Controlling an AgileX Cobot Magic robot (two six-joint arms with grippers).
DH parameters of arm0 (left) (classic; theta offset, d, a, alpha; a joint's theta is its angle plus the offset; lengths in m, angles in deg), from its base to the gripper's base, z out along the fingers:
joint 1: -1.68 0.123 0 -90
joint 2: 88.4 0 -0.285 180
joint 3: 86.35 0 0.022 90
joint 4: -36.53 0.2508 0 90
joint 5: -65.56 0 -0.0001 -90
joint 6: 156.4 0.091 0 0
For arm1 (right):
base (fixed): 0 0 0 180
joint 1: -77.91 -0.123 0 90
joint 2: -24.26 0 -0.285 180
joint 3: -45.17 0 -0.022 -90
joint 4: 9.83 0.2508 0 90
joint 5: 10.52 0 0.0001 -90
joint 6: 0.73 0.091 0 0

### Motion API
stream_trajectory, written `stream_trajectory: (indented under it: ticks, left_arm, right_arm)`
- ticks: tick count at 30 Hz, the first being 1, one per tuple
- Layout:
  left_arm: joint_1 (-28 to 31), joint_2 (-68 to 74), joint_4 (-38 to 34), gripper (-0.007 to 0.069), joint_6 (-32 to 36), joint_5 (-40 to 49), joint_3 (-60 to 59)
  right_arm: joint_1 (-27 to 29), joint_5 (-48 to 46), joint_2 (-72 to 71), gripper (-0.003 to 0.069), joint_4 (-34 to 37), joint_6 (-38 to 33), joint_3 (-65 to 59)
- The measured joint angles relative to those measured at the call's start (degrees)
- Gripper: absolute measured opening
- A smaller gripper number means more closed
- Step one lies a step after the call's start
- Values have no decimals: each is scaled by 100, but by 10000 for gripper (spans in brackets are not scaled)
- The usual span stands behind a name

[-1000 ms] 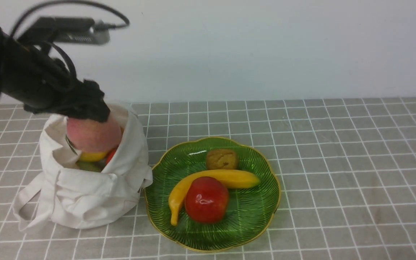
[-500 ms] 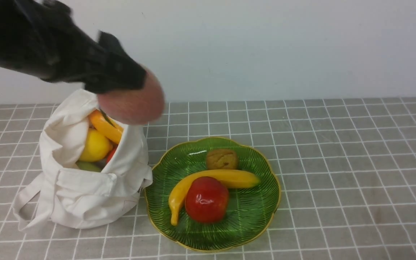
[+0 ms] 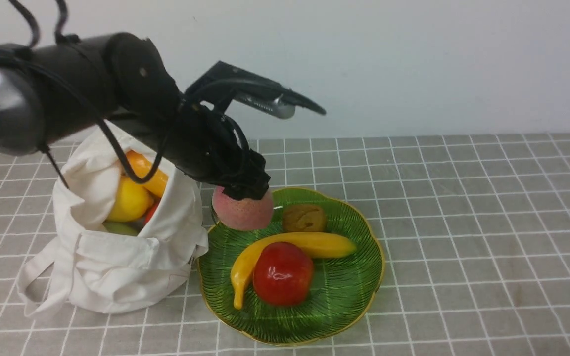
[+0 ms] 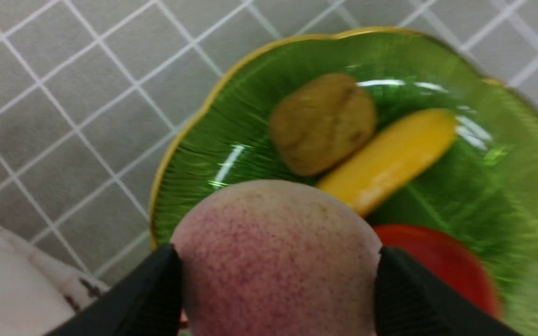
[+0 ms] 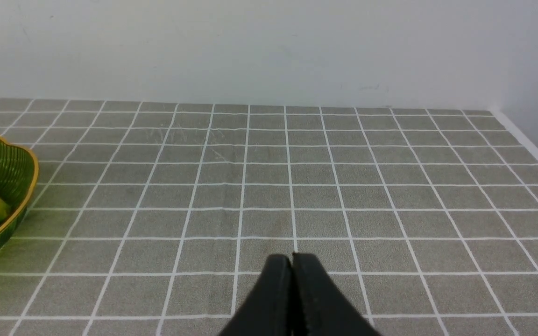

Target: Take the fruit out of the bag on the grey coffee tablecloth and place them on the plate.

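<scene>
Placing step: right gripper (image 5: 292, 280) pinched shut on nothing over the grey-beige gridded tablecloth (image 3: 463, 222) toward the right edge. Mid-desk, left gripper (image 3: 245, 190) clamps the fuzzy pink-orange peach (image 3: 241, 213) just above the far-left rim of the translucent green ribbed plate (image 3: 349, 296). Next, likely lower gently and let go, clear of the off-white canvas bag (image 3: 117, 267) by the left edge.

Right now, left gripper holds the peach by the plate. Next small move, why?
Probably lower it slightly before opening: the left gripper is shut on the peach, which hangs above bare green plate near its rim, clear of the banana and brown fruit.
</scene>
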Motion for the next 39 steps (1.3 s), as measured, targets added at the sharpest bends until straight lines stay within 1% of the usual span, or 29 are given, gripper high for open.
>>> stream_trajectory:
  ticks: [6,8,11,14,16,18,19,20,21,22,23,24,25,26,29,31,34,37,39]
  left_arm:
    - [0,388,93,468,-5,-413,0]
    - [0,443,93,489,-24,-478,0]
    - [0,458,93,589,-100,-498,0]
    - [0,458,95,627,-112,-457,0]
    - [0,414,100,631,-166,-367,0]
    - [0,335,105,610,-264,-271,0]
    - [0,268,115,587,-344,-214,0]
    - [0,105,137,525,-526,-93,33]
    - [0,19,145,501,-575,-59,48]
    - [0,-315,243,349,-801,78,131]
    - [0,-449,278,293,-869,89,157]
    - [0,-497,294,274,-891,100,174]
    - [0,-978,449,117,-1041,135,202]
    - [0,-1391,576,51,-1112,184,216]
    - [0,-2156,873,8,-1280,206,228]
    - [0,-2555,1051,0,-1441,220,228]
    - [0,-3604,1313,-8,-1745,220,28]
    - [0,-4823,1489,-8,-2057,173,-613]
    - [0,-5142,1489,-8,-2106,127,-914]
  right_arm:
    - [0,0,0,-15,0,0,0]
    - [0,0,0,-15,0,0,0]
    - [0,0,0,-15,0,0,0]
    - [0,0,0,-15,0,0,0]
    - [0,0,0,-15,0,0,0]
    - [0,0,0,-15,0,0,0]
    - [0,0,0,-15,0,0,0]
    - [0,0,0,-15,0,0,0]
    - [0,0,0,-15,0,0,0]
    - [0,0,0,-15,0,0,0]
    - [0,0,0,-15,0,0,0]
    - [0,0,0,-15,0,0,0]
    - [0,0,0,-15,0,0,0]
    - [0,0,0,-15,0,0,0]
    - [0,0,0,-15,0,0,0]
    - [0,0,0,-15,0,0,0]
    - [0,0,0,-15,0,0,0]
    - [0,0,0,-15,0,0,0]
    - [0,0,0,-15,0,0,0]
